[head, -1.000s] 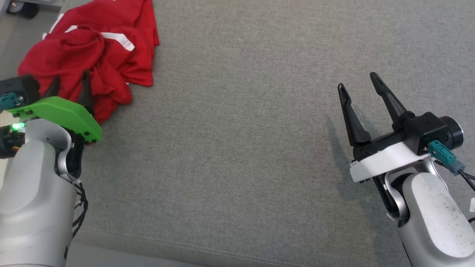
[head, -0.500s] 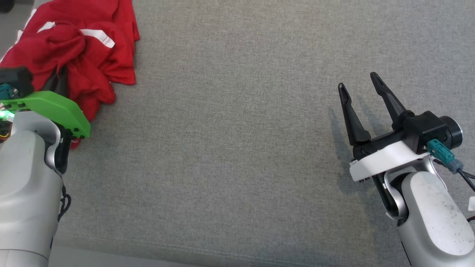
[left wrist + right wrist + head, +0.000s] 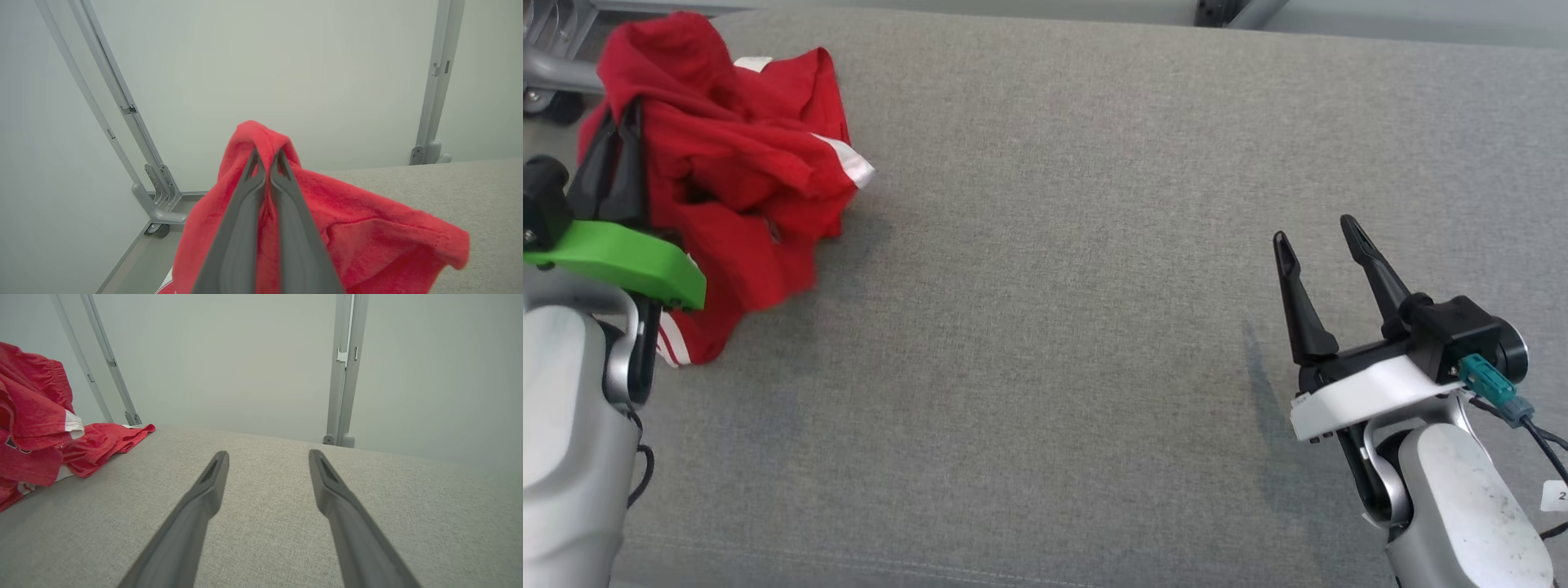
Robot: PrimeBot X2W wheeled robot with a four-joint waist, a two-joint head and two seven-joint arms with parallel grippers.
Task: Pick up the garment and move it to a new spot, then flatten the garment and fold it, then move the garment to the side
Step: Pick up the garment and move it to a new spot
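Garment (image 3: 743, 188) in the grip at the far left of the grey padded surface (image 3: 1054, 343)!
The left gripper (image 3: 627, 114) is pinched tight on a fold of the red cloth, which drapes over its fingertips and bunches down onto the surface, white trim showing. Over on the right, well apart, the right gripper (image 3: 1315, 230) hovers over the grey surface with its fingers spread wide, holding nothing.

Garment (image 3: 743, 163) — now aloft in left claw (image 3: 264, 154)
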